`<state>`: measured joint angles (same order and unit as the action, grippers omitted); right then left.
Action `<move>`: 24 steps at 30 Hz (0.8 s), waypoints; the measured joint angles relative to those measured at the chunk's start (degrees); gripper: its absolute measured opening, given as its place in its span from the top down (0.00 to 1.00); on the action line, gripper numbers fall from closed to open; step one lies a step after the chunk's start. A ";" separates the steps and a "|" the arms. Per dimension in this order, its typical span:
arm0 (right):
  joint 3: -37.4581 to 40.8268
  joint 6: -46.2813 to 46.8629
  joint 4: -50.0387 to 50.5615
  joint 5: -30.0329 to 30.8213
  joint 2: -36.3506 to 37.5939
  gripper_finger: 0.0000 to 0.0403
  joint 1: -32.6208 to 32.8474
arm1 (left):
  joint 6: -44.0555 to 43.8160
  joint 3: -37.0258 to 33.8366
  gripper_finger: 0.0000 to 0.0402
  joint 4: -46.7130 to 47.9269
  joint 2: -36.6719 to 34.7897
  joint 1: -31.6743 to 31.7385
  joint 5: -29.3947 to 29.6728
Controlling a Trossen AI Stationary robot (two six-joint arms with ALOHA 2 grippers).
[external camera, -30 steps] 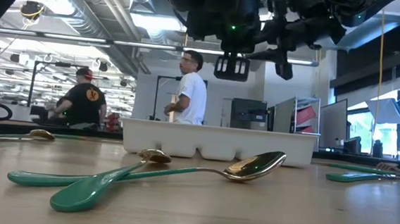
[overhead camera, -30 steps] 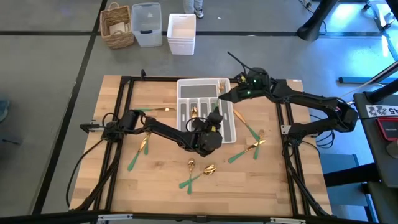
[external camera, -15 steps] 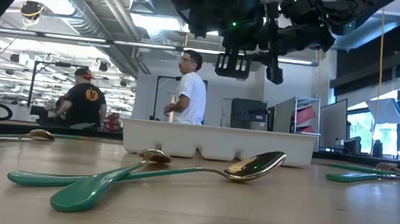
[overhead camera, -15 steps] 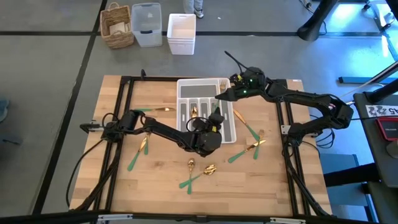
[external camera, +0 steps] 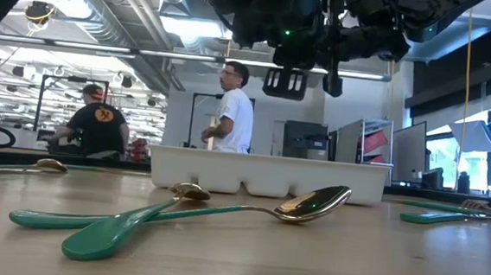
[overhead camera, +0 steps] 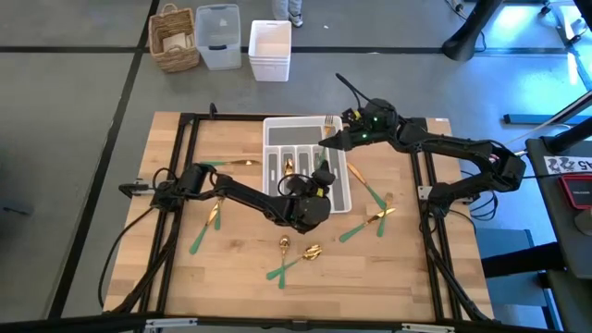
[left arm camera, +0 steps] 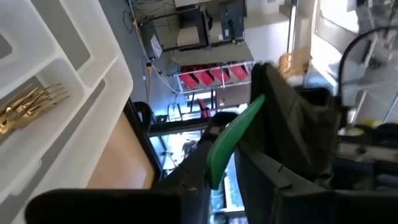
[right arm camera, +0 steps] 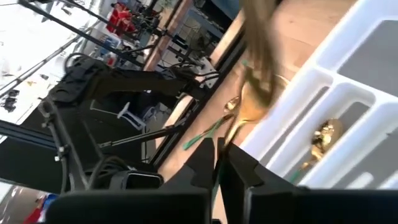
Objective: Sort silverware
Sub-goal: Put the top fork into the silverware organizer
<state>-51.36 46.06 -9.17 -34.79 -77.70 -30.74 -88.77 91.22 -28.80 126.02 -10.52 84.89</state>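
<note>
The silverware has gold heads and green handles. Several pieces lie loose on the wooden table, among them two spoons (overhead camera: 298, 250) near the front and forks (overhead camera: 377, 218) to the right. The white slotted tray (overhead camera: 277, 131) holds a few gold-headed pieces (overhead camera: 289, 166). My left gripper (overhead camera: 314, 187) hangs over the tray's near end, letting go of a green-handled piece (overhead camera: 322, 171). My right gripper (overhead camera: 331, 137) is at the tray's far right corner, shut on the same piece, a fork (overhead camera: 329, 120). In the low view both grippers (external camera: 286, 80) hang above the tray (external camera: 269, 176). My left gripper is letting go of the green handle (left arm camera: 216, 163) between its two fingers. The handle runs on past the fingertips to my right gripper and slants up toward the far edge. The piece's head shows beyond my right gripper. My right gripper pinches the fork's slim handle (right arm camera: 216, 167) between its two fingers. The gold head (right arm camera: 256, 53) reaches out beyond the fingertips, over the tray's far right corner. Whether the fork is clear of the tray, I cannot tell.
A black frame (overhead camera: 185, 120) borders the table. Beyond the far edge stand a wicker basket (overhead camera: 176, 39) and two plastic bins (overhead camera: 270, 48). In the low view two spoons (external camera: 310, 203) lie close in front, and people stand in the room behind.
My right gripper has moved a little toward the table's left and far edges, at the tray's far right corner.
</note>
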 joint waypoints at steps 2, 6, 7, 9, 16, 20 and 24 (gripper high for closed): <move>0.00 -0.03 -0.97 -0.30 0.06 0.98 0.03 | 2.62 0.00 0.81 0.01 0.00 -0.21 -1.40; -0.17 0.26 -1.42 -0.15 0.01 0.97 -0.02 | 6.96 0.02 0.73 -0.21 0.00 -0.59 -6.47; -0.17 0.20 -1.36 0.18 -0.01 0.98 -0.05 | 7.72 0.02 0.71 -0.20 0.00 -0.71 -7.27; -0.17 -0.10 -1.38 0.24 -0.03 0.99 -0.05 | 9.04 0.02 0.68 -0.22 0.00 -0.95 -8.60; -0.19 -0.02 -1.55 -0.37 -0.03 0.98 -0.98 | 14.40 0.02 0.62 -0.19 0.00 -2.70 -9.54; -0.26 0.02 -1.64 -1.06 -0.03 0.99 -4.05 | 16.96 0.02 0.63 -0.12 -0.10 -4.29 -9.48; -0.26 1.68 -1.61 -5.07 -0.01 0.98 -8.19 | 19.02 0.02 0.62 0.24 -0.82 -5.43 -8.02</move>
<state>-51.62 47.74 -10.78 -39.85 -77.71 -38.93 -69.75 91.24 -28.56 125.19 -15.95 76.87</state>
